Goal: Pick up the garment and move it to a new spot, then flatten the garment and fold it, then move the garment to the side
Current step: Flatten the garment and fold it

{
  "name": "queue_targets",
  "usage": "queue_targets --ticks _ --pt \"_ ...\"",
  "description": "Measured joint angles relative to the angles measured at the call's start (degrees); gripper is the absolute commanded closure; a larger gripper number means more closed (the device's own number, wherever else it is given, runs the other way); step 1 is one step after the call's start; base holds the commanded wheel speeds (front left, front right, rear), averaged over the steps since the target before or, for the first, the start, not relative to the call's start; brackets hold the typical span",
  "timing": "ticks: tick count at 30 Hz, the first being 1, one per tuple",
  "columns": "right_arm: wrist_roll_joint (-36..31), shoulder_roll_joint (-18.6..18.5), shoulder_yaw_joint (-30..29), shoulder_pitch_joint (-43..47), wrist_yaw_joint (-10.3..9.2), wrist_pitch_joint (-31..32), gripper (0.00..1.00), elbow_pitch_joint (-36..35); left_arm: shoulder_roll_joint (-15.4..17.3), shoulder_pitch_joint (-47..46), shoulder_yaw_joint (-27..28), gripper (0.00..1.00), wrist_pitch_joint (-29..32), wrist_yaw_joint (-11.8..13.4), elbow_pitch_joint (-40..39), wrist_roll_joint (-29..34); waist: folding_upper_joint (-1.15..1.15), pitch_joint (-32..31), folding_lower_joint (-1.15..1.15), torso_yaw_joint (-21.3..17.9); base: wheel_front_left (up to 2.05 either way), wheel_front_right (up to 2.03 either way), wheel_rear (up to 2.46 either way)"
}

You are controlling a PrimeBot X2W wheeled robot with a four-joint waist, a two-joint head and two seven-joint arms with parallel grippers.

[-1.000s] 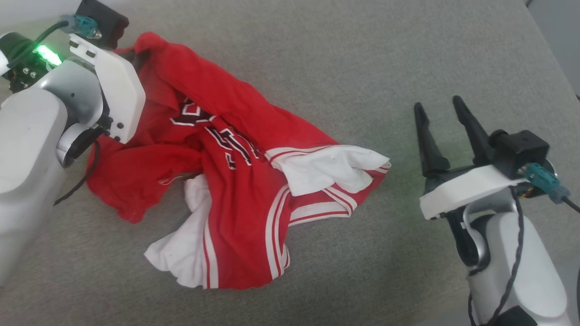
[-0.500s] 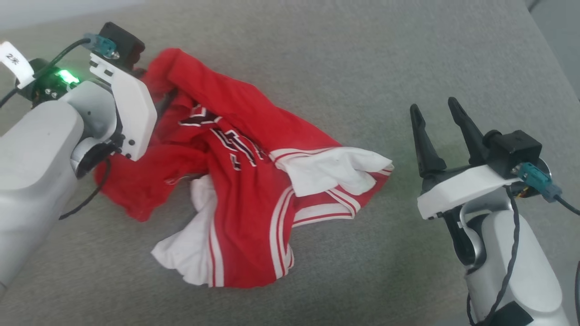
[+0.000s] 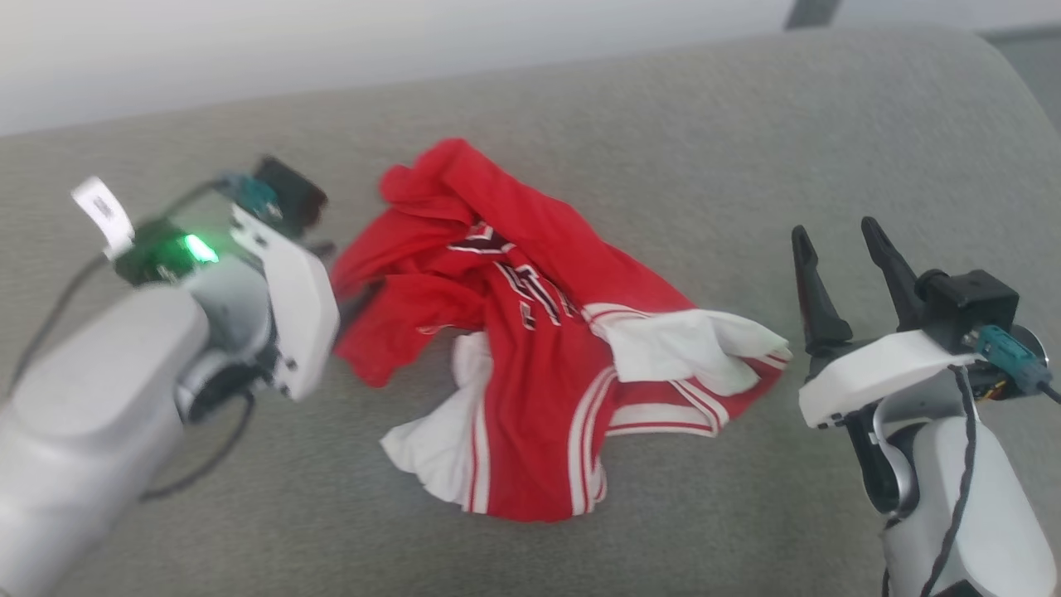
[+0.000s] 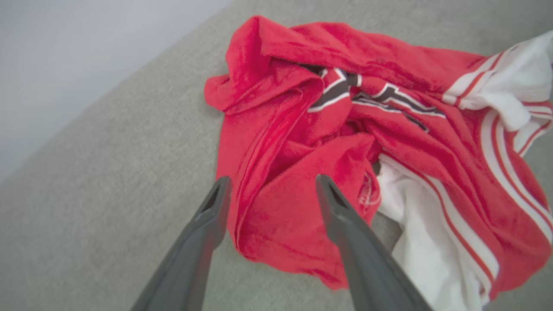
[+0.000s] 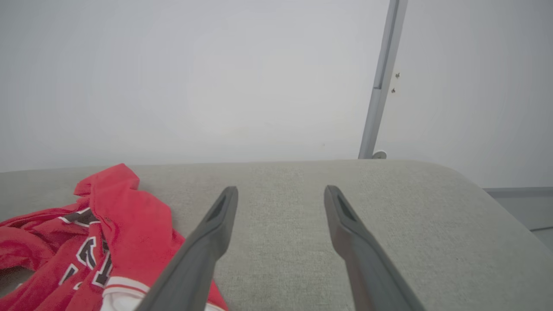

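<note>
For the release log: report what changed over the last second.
The left pincer opened, letting go of the garment's red edge, and backed off toward the garment's left; its jaws now stand apart over the fabric. The head camera also shifted. The right pincer stayed open beside the garment, which stayed crumpled on the grey cushion.

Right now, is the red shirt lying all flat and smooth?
No, the garment lies crumpled in a heap, its red and white fabric bunched into folds.
</note>
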Motion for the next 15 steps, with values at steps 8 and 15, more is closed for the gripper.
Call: queue_targets --ticks 8,15 --pt "-0.25 -0.37 -0.73 1.27 0.00 1.33 0.00 -1.47 1.42 7.83 0.16 0.00 2.26 5.13 -11.02 -5.52 0.01 -3.58 0.00 4.48 0.00 0.00 0.00" --pt "-0.12 -0.35 -0.56 1.85 0.00 1.99 0.00 -2.34 2.57 12.69 -0.46 0.00 1.92 7.57 -16.86 -6.73 0.01 -4.07 0.00 4.48 0.00 0.00 0.00"
